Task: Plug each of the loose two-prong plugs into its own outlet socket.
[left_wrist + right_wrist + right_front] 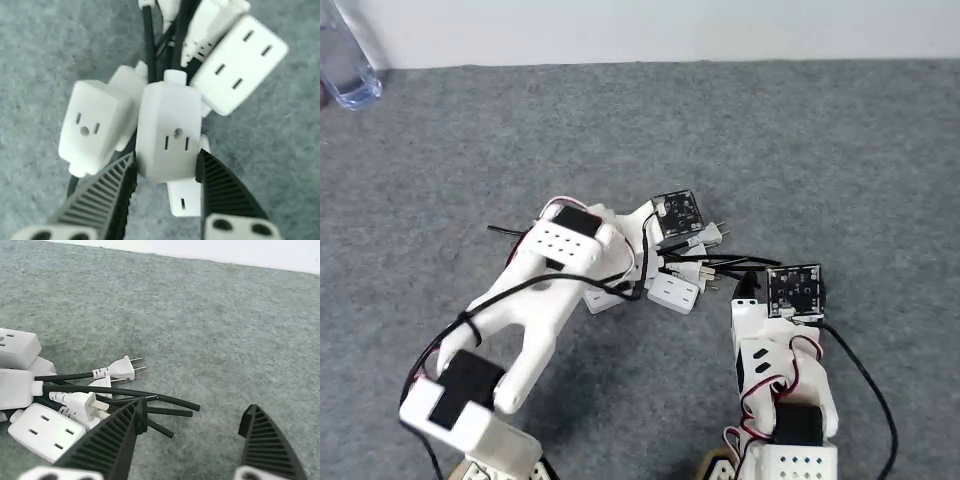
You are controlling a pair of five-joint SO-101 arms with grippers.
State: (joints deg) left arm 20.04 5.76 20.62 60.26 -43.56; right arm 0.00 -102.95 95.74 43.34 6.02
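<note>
Where the left hand (165,158) pinches, an outlet socket (168,120) sits.

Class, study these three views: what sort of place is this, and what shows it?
Probably a robotics test bench: two white plastic robot arms, a grey carpet-like mat, and a tangle of white plastic outlet blocks and black-corded two-prong plugs.

At centre, sockets (672,292), plugs (708,237) and black cords (740,262) crowd the surface (840,150), packed tight around the left claw (165,167), which grips one socket. From 9 through 12 to 3 o'clock the surface lies free. The right claw (195,420) hangs spread over a bare patch just beside the cords.
</note>
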